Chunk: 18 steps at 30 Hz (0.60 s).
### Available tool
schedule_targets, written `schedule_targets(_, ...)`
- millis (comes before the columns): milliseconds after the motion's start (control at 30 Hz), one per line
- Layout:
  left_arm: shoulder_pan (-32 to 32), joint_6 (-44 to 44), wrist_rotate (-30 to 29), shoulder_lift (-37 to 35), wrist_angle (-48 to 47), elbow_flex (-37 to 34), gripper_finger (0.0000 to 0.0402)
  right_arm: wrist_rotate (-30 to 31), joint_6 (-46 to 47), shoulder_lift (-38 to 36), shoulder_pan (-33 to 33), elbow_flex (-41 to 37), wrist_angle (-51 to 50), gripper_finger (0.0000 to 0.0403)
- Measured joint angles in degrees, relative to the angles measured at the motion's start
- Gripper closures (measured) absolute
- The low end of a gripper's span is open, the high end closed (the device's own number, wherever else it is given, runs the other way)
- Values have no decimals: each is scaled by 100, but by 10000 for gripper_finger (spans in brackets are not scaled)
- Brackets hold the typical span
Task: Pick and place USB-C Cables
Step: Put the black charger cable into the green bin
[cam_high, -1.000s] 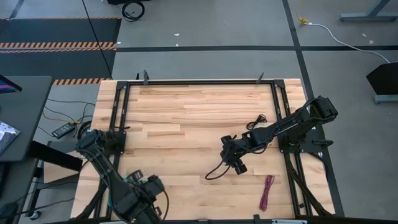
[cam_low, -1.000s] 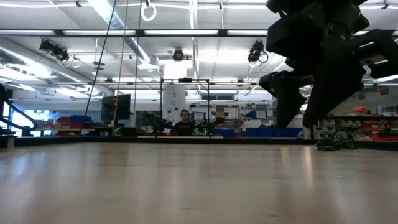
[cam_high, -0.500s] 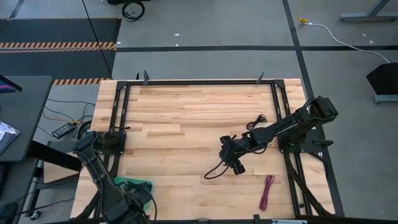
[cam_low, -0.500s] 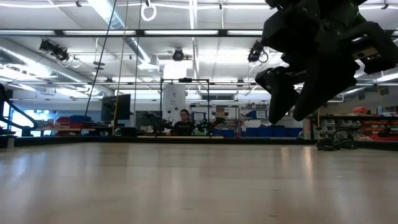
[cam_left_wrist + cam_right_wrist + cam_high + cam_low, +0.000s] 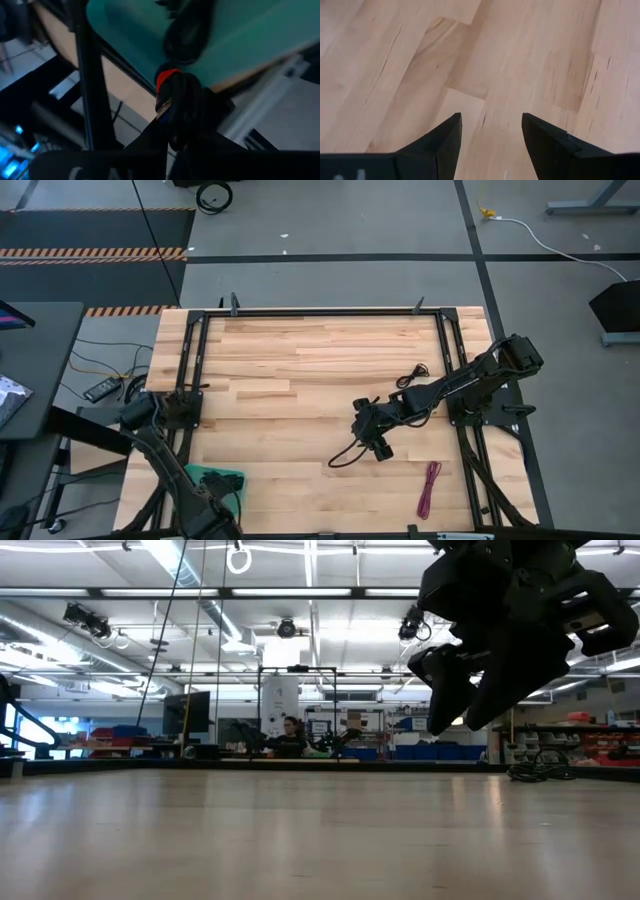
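Looking first at the right gripper [image 5: 490, 132], we see its two dark fingers [image 5: 442, 140] spread apart over bare wood, with nothing between them. In the high view this gripper [image 5: 370, 430] hangs at centre right of the frame, above the table [image 5: 300, 360]; in the low view it [image 5: 455, 705] floats clear of the surface at upper right.

The left gripper [image 5: 175, 125] grips a black cable bundle with a red band [image 5: 172, 90], its fingers closed around the coil, right by the edge of a teal tray [image 5: 240, 30]. In the high view that tray [image 5: 222, 480] peeks out at the lower left, under the left arm.

We count two more cables on the wood in the high view: a small black cable [image 5: 410, 376] beside the right arm, and one magenta-red cable [image 5: 429, 487] lying straight at lower right. So three cables in all, one tray, two arms.

Against the frame a second ago, the left arm has swung to the left and uncovered the teal tray; the right gripper has shifted only slightly, and the two cables on the table have not moved.

We can read no writing or labels anywhere.
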Motion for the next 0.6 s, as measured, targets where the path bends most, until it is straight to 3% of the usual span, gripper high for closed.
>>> schedule_targets(400, 306, 10, -27, -7, 13, -232, 338, 0, 15, 0, 0, 0, 126, 190)
schedule_targets(600, 388, 12, -224, -9, 69, -232, 285, 0, 15, 0, 0, 0, 105, 190)
